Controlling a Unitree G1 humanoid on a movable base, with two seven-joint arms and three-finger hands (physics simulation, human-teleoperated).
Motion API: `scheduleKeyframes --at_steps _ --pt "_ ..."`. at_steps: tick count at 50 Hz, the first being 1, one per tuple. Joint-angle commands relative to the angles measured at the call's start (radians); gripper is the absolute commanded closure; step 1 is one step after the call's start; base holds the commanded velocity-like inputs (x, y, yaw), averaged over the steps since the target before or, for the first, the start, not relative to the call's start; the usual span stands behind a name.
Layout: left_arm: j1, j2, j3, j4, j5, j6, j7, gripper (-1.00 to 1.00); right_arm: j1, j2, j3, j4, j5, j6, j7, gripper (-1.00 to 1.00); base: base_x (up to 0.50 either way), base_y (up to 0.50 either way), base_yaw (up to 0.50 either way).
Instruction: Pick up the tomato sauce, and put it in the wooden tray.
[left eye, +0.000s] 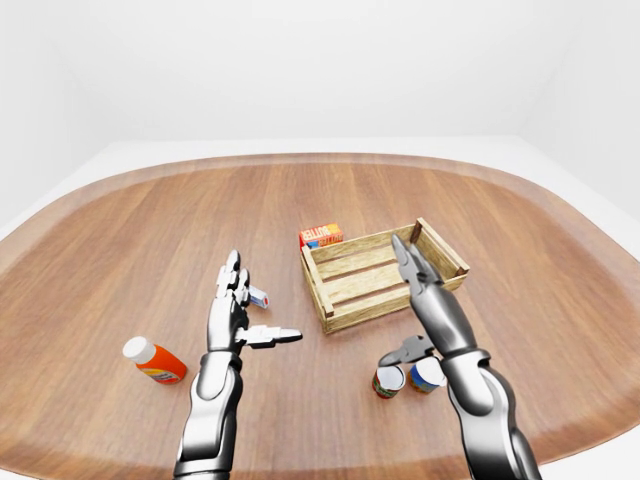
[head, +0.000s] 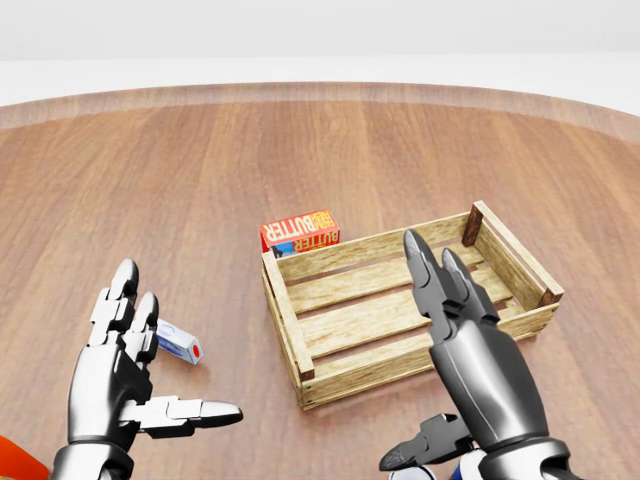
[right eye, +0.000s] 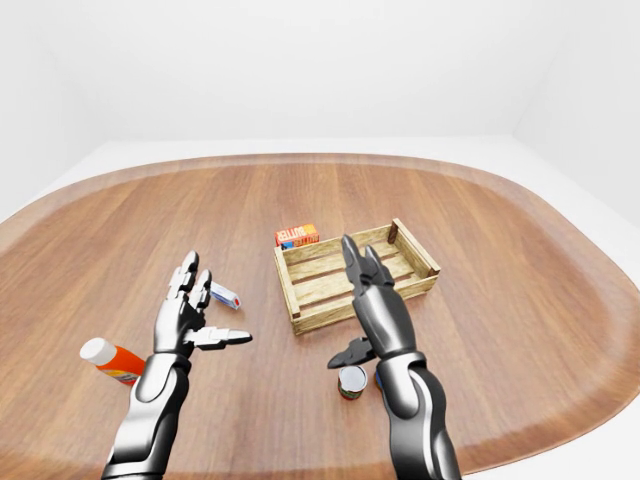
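Note:
The tomato sauce can, with a red and green label, stands on the wooden table next to a blue and white can, near the bottom of the left-eye view. The wooden tray lies just above them and holds nothing. My right hand is open. Its fingers point up over the tray's near wall and its thumb hovers just above the tomato sauce can. My left hand is open and empty, left of the tray.
A butter box leans against the tray's far wall. A small white box lies by my left fingers. An orange bottle with a white cap lies at the lower left. The table is wide and oval.

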Motion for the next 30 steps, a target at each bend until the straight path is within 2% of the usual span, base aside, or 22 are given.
scheduleKeyframes --at_steps 1,12,18,30 --pt "0.001 0.0 0.0 0.002 0.001 -0.001 0.0 -1.0 0.017 -0.003 0.012 -0.014 -0.113 -0.018 0.022 -1.0 0.0 0.0 0.0" --pt "0.002 -0.001 -0.002 0.001 0.002 -0.002 -0.001 -1.0 0.029 -0.008 0.01 -0.028 -0.224 -0.038 0.038 -1.0 0.0 0.0 0.0" --pt "0.002 0.0 -0.002 0.001 0.002 -0.002 -0.002 -1.0 0.039 -0.011 0.01 -0.023 -0.281 -0.061 0.036 -1.0 0.0 0.0 0.0" --pt "0.002 -0.001 -0.003 0.004 0.002 -0.004 -0.003 -1.0 0.049 -0.011 0.019 -0.008 -0.382 -0.073 0.041 -1.0 0.0 0.0 0.0"
